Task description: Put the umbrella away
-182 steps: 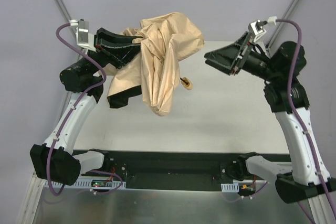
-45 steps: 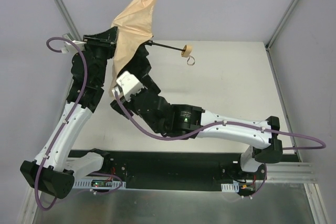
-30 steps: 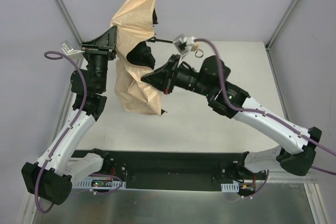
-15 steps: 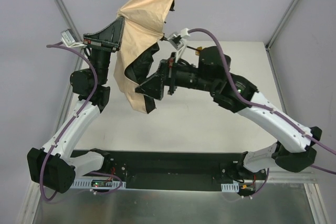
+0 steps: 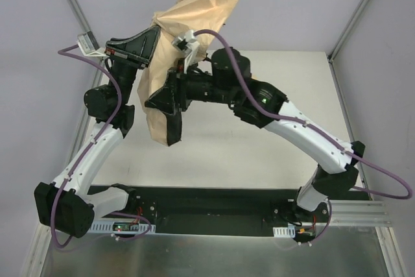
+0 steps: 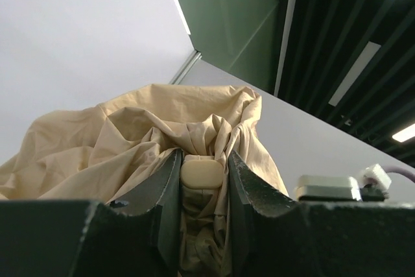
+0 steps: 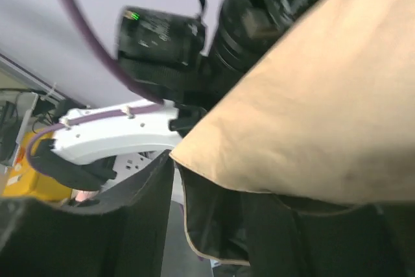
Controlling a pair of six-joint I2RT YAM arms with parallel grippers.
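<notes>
Left end effector [image 6: 204, 160] is clamped narrowly on the pale cap [image 6: 202, 176] of the umbrella [image 5: 194, 11], holding it aloft over the surface [image 5: 279, 108]. Right end effector [image 5: 155, 100] straddles the hanging canopy [image 5: 159, 118]; I cannot tell whether it grips. Judged step: gathering the fabric. The next move needs a firm pinch on the hem.

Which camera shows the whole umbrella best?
The top camera: it shows the umbrella whole, its tan canopy held up high. The left wrist sees crumpled folds and the pale cap; the right wrist, a blurry fabric edge.
</notes>
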